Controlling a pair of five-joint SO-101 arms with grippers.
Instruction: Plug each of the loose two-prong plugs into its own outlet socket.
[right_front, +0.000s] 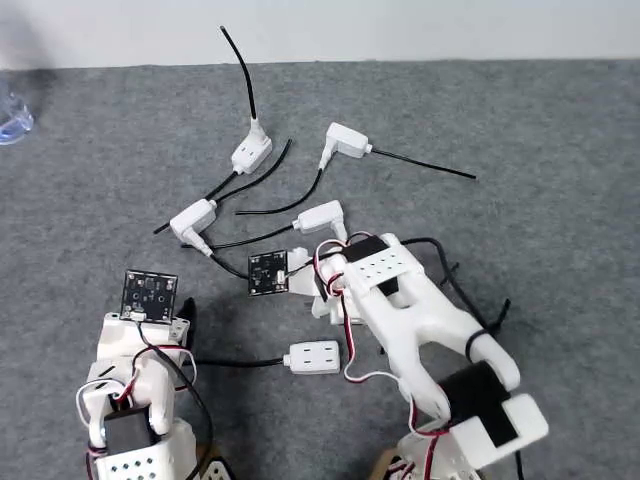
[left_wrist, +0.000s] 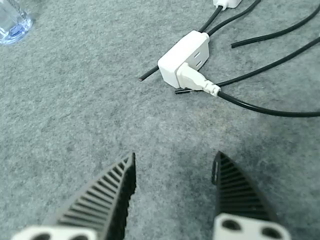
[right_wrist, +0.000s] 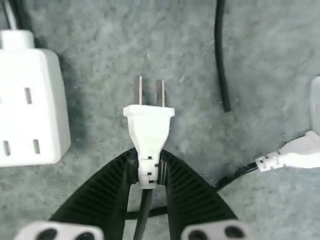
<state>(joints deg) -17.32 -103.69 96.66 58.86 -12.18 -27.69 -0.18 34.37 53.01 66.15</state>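
Note:
My right gripper (right_wrist: 148, 167) is shut on the neck of a white two-prong plug (right_wrist: 148, 122), with the prongs pointing away from it just above the carpet. Beside the plug lies a white outlet block (right_wrist: 30, 105) with free slots. My left gripper (left_wrist: 172, 165) is open over bare carpet. Beyond it lies another outlet block (left_wrist: 184, 57) with a white plug (left_wrist: 192, 80) in it. In the high view this block (right_front: 195, 217) lies ahead of the left arm (right_front: 140, 380). The right arm (right_front: 410, 300) stretches toward the table's middle.
More white outlet blocks lie about in the high view: at the back (right_front: 251, 152), back right (right_front: 345, 141), middle (right_front: 322, 215) and near the front (right_front: 313, 357), with black cords trailing between them. A clear glass (right_front: 12, 118) stands far left.

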